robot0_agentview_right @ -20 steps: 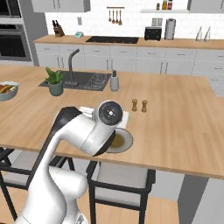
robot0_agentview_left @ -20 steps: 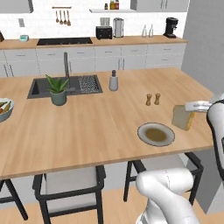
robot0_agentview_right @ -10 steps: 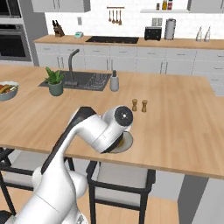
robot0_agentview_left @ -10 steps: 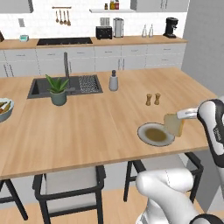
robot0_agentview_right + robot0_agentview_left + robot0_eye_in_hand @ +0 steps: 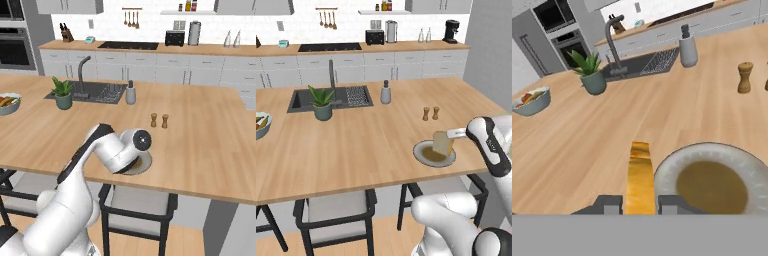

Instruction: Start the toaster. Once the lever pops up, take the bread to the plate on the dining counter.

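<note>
My gripper [image 5: 452,135] reaches in from the right and is shut on the bread [image 5: 442,143], a thick tan slice held upright on edge. The slice hangs over the right side of the plate [image 5: 421,152], a round grey plate with a brownish centre near the front edge of the dining counter [image 5: 356,145]. In the hand view the bread [image 5: 640,172] stands between the two fingertips [image 5: 611,205], just left of the plate's rim [image 5: 672,167]. In the right base view the arm covers most of the plate [image 5: 145,163]. The black toaster [image 5: 374,36] sits on the far back counter.
Two small shakers [image 5: 430,113] stand behind the plate. A soap dispenser [image 5: 385,92], a potted plant [image 5: 322,102] and the inset sink [image 5: 303,99] lie farther left. A bowl of food [image 5: 260,125] sits at the left edge. Stools stand under the counter's front edge.
The arm has swung left with the bread, from beyond the plate's right side to over the plate. Nothing else on the counter has moved.
</note>
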